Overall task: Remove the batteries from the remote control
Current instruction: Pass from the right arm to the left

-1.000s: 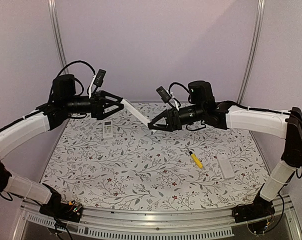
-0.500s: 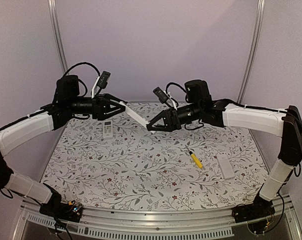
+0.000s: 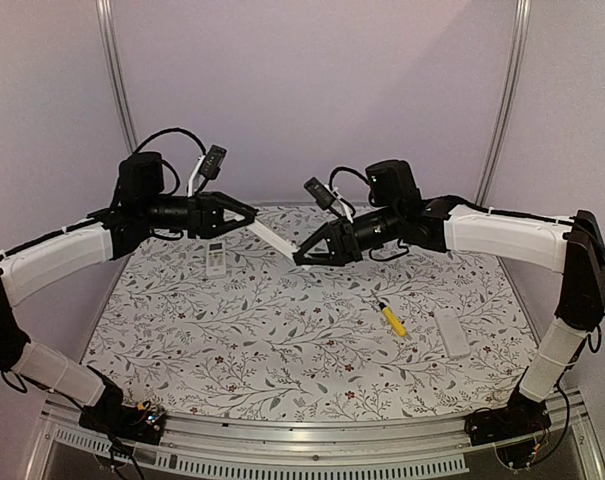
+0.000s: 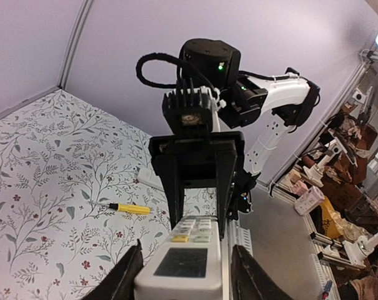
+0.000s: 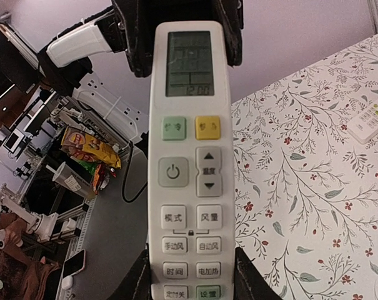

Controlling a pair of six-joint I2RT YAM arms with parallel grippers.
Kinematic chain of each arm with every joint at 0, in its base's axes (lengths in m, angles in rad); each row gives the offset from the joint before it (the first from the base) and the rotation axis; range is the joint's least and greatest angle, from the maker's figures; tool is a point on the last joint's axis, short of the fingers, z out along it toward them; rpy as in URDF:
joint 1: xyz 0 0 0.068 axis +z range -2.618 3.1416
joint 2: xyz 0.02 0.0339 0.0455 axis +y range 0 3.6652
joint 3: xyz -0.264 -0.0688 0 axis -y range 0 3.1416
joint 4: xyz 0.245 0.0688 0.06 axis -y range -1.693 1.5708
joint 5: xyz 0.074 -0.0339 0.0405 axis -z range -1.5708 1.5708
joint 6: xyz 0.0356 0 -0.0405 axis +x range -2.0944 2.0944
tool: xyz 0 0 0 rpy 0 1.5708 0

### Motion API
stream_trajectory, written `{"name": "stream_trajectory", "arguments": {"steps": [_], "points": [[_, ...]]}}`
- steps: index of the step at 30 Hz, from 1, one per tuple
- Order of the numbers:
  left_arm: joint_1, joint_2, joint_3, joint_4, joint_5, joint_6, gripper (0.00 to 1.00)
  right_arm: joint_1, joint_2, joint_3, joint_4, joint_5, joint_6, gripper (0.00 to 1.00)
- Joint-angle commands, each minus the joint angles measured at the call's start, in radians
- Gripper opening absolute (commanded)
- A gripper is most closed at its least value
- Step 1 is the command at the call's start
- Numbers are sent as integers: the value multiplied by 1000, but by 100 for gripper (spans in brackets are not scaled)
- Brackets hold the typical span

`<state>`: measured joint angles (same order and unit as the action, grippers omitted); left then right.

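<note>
A white remote control [image 3: 274,236] with its screen and buttons showing [image 5: 189,156] hangs in mid-air between both arms. My right gripper [image 3: 300,255] is shut on its lower, button end, with the fingers pressed against both long sides [image 5: 189,270]. My left gripper [image 3: 250,217] straddles the screen end [image 4: 185,262]. Its fingers [image 4: 134,275] flank that end closely, and a slim gap still shows on the right side. The batteries are hidden; only the remote's front face shows.
A second small white remote [image 3: 215,260] lies at the back left of the flowered table [image 3: 282,340]. A yellow-handled screwdriver [image 3: 392,319] and a flat white oblong piece [image 3: 450,333] lie to the right. The metal rail [image 3: 312,445] runs along the near edge.
My left gripper's jaws have narrowed from wide open to close around the remote's screen end. The right gripper, still holding the remote, has barely moved.
</note>
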<state>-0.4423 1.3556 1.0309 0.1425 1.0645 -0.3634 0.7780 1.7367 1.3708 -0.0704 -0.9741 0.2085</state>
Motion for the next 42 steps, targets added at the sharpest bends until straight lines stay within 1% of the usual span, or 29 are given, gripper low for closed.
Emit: {"name": "stream_trajectory", "arguments": {"steps": [1, 4, 8, 9, 11, 14, 17, 20, 24, 28, 33, 38, 42], "points": [[-12, 16, -11, 25, 28, -11, 43, 4, 14, 36, -27, 34, -30, 22], [-11, 21, -11, 37, 36, -26, 36, 4, 13, 36, -34, 54, -41, 23], [-11, 30, -10, 50, 20, -61, 23, 4, 5, 33, -34, 94, -54, 47], [-11, 33, -9, 58, 6, -83, 19, 4, 3, 32, -34, 104, -57, 51], [-12, 44, -10, 80, 1, -133, 16, 3, -4, 33, -35, 126, -61, 62], [-10, 56, -6, 87, -11, -190, 11, 0, -24, 29, -40, 167, -67, 75], [-5, 59, -11, 61, -43, -223, 11, -2, -55, 2, -36, 240, -80, 90], [11, 59, -15, 13, -118, -276, 11, -1, -102, -37, -19, 324, -97, 97], [31, 55, -57, 4, -211, -416, 12, 21, -152, -92, 11, 518, -113, 99], [32, 50, -102, 6, -272, -488, 14, 88, -165, -108, 20, 681, -182, 99], [32, 40, -129, 2, -299, -544, 13, 141, -129, -113, 32, 752, -254, 97], [32, 19, -133, -37, -321, -549, 13, 176, -79, -107, 11, 801, -307, 94], [30, 16, -134, -46, -318, -552, 13, 188, -36, -102, 5, 818, -342, 90]]}}
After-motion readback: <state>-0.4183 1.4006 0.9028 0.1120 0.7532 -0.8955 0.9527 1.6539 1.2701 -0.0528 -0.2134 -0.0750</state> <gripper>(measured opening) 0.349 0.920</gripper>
